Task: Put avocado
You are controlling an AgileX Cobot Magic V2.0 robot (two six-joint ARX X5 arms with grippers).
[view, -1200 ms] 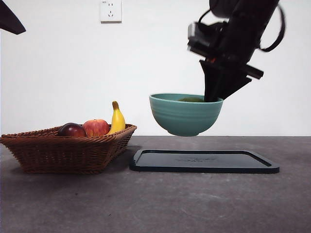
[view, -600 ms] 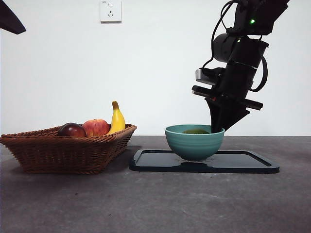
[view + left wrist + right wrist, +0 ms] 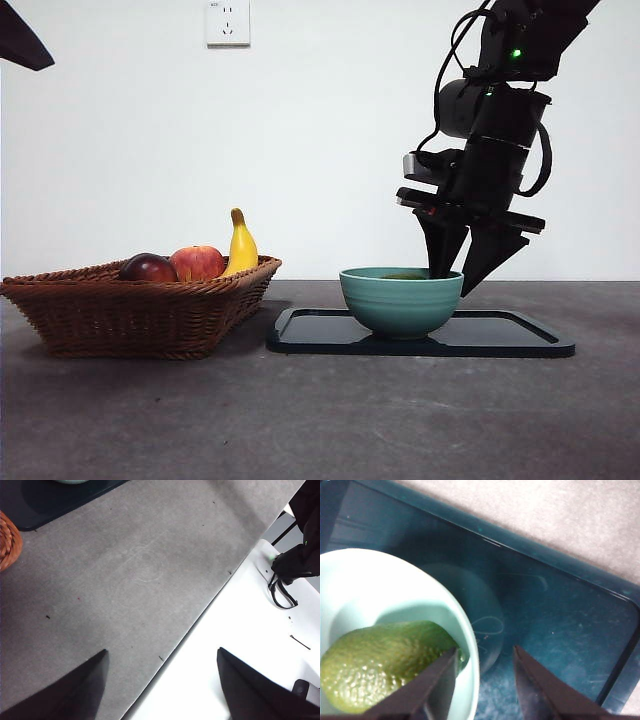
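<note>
The avocado (image 3: 380, 665) is dull green and bumpy and lies inside a teal bowl (image 3: 370, 590). In the front view only a sliver of the avocado (image 3: 405, 275) shows over the rim of the bowl (image 3: 400, 300), which stands on a black tray (image 3: 520, 335). My right gripper (image 3: 453, 283) is open astride the bowl's right rim, one jaw inside and one outside. The right wrist view shows my right gripper (image 3: 485, 652) with the rim between its jaws, above the tray (image 3: 545, 605). My left gripper (image 3: 162, 655) is open and empty over the table's edge.
A wicker basket (image 3: 140, 310) stands at the left with a dark maroon fruit (image 3: 148, 268), a red apple (image 3: 198, 262) and a banana (image 3: 241, 245). The waiting arm shows as a black tip (image 3: 20, 40) at the top left.
The right gripper brought the bowl with the avocado down from the air onto the tray, then opened its jaws off the rim. The left arm has not moved.
</note>
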